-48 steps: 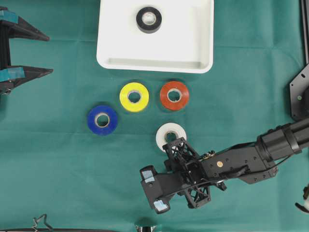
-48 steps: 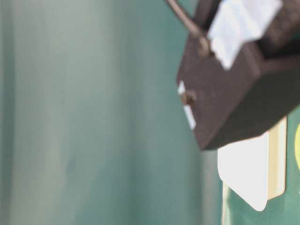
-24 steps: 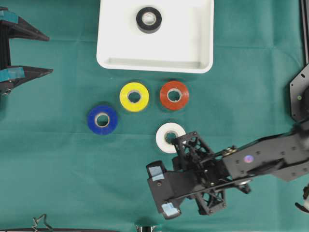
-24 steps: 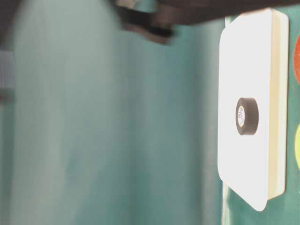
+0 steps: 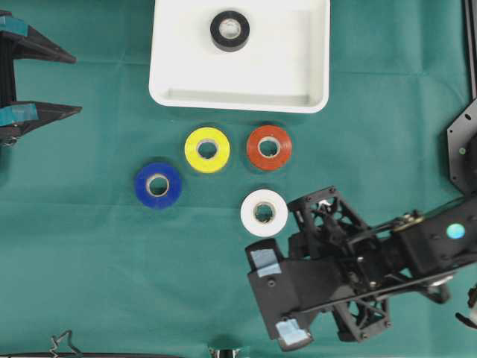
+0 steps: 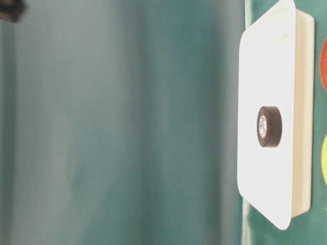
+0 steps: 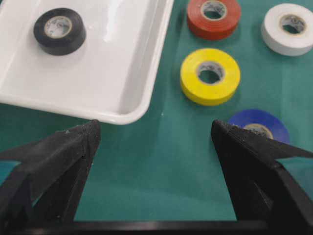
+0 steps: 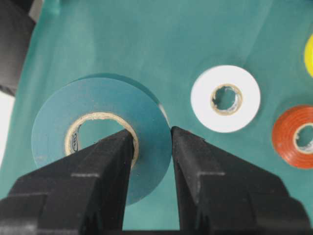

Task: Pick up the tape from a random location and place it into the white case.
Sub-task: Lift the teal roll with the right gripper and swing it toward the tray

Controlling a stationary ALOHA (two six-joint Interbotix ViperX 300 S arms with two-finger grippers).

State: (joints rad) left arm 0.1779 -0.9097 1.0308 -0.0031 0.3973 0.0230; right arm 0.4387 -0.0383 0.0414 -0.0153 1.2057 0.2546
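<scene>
Plainly, the right gripper (image 8: 151, 142) is clamped on a green tape roll (image 8: 98, 147): in the right wrist view one finger (image 8: 105, 161) sits inside the cardboard core and the other presses the outer face, so only one side of the ring is pinched, low in the frame. That is a thin hold. The roll could pivot between the pads or slide free during the carry, since most of it hangs outside the grip to the left. A drop here might land on the white roll (image 8: 225, 98), which lies just to the upper right of the fingers on the green cloth (image 8: 146, 39).

The overhead view hides the held roll altogether; the right arm's black frame fills the lower right and covers it. It does show what the wrist camera cannot: the white case (image 5: 298, 67) at top centre, with a black roll (image 5: 229, 30) already inside, and the yellow roll (image 5: 207, 149), red roll (image 5: 269, 147) and blue roll (image 5: 158, 185) lying between arm and case. The carry must pass over these.

The left gripper (image 7: 156, 147) stands wide and empty in its own wrist view, looking at the case rim at upper left. The table-level view shows the case and the black roll, on the right.
</scene>
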